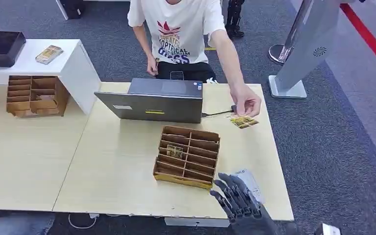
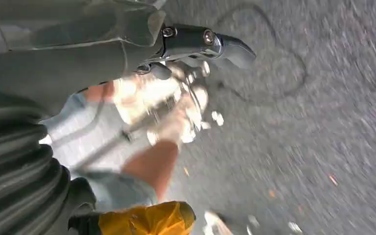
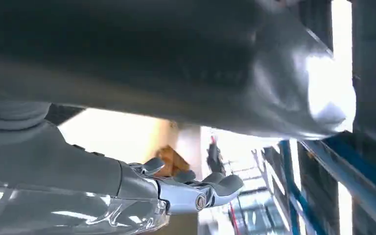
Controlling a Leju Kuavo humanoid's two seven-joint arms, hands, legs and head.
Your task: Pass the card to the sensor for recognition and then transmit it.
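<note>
Right hand [image 1: 238, 199] rises at the near edge of the pale wooden counter [image 1: 127, 161], dark fingers [image 1: 227, 188] spread apart and pointing forward, holding nothing. From its wrist camera, the grey thumb [image 3: 215, 188] lies stretched out straight. Left hand [image 2: 196, 49] hangs low over the floor, thumb extended, nothing in its grasp.

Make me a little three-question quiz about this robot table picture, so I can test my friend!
1. True or false: the laptop lies behind the brown slotted box.
2. What is the person's hand touching? A) the card B) the laptop C) the white device
3. Fill in: the robot's right hand is near the table's ____ edge, holding nothing.

Key: 1 true; 2 A; 3 front.
</note>
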